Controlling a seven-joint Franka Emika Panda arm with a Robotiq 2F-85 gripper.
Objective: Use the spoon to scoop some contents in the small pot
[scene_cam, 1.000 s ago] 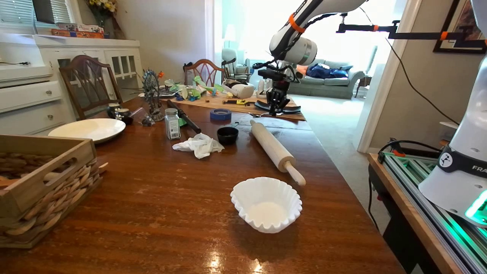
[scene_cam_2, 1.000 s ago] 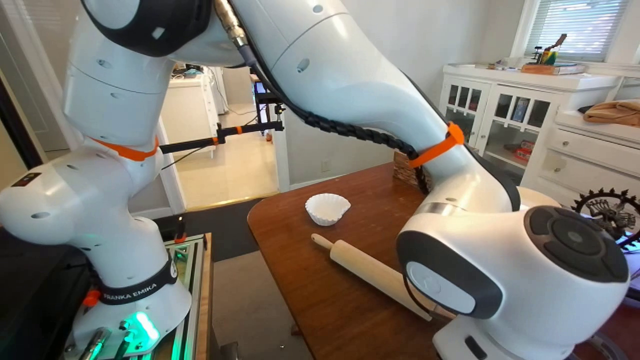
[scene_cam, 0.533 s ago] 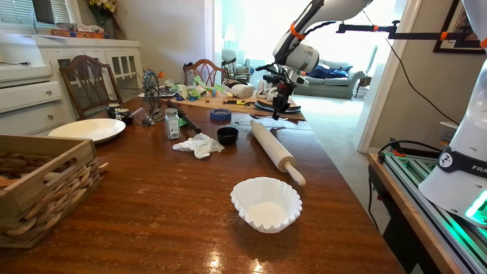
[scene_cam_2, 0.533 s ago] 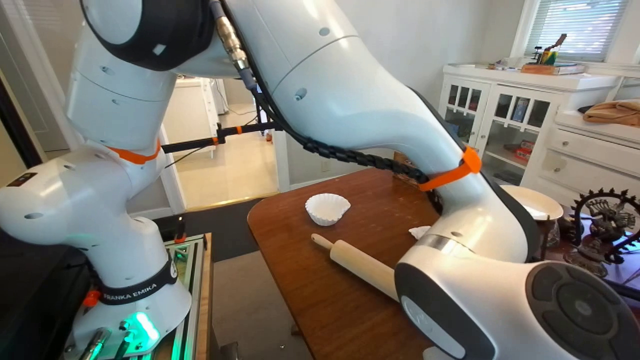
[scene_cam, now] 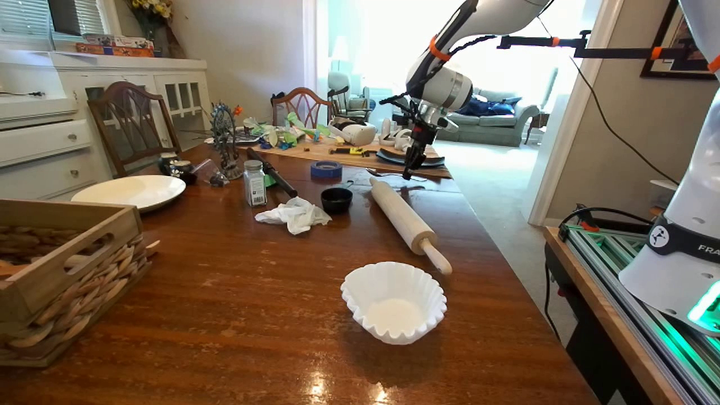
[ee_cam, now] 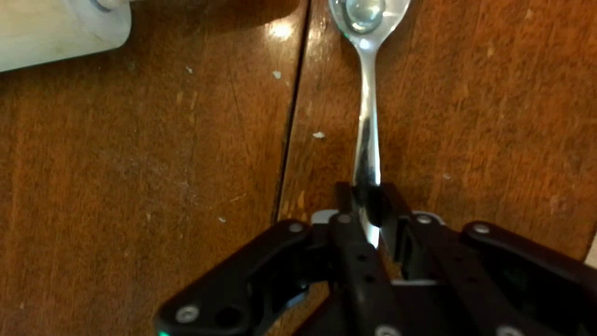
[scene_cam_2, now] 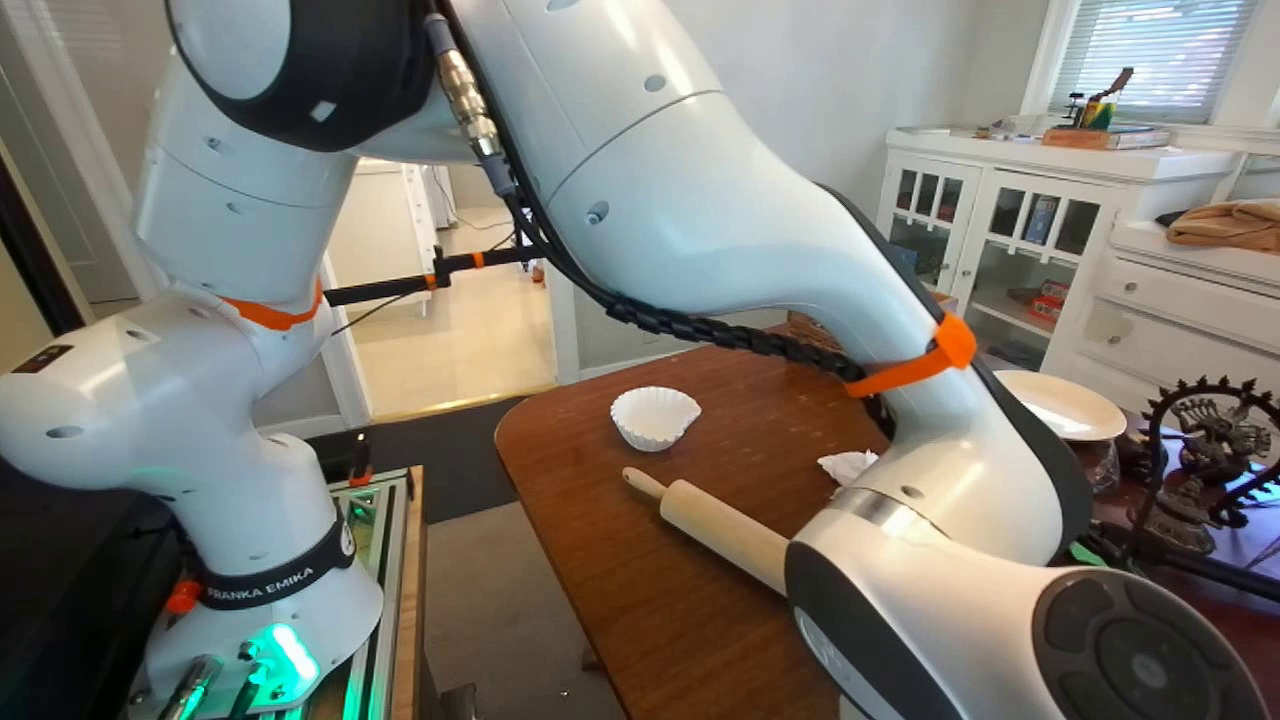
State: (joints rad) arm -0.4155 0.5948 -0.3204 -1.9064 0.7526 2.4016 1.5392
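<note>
The small pot, dark and round, stands on the table beside a crumpled white paper in an exterior view. It is out of the wrist view and hidden behind the arm in the other picture from outside. The metal spoon points up and away from my gripper in the wrist view, its shiny bowl cut by the top edge. My gripper is shut on the spoon's handle near its end. In an exterior view the gripper is low over the table, beyond the rolling pin, with the spoon reaching toward the pot's side.
A rolling pin lies between the gripper and the white fluted bowl. Crumpled paper, a glass jar and blue tape are near the pot. A wicker basket stands at the near left.
My gripper has tilted and shifted slightly down in an exterior view, and the spoon has moved with it. The pot and other table things have stayed in place.
</note>
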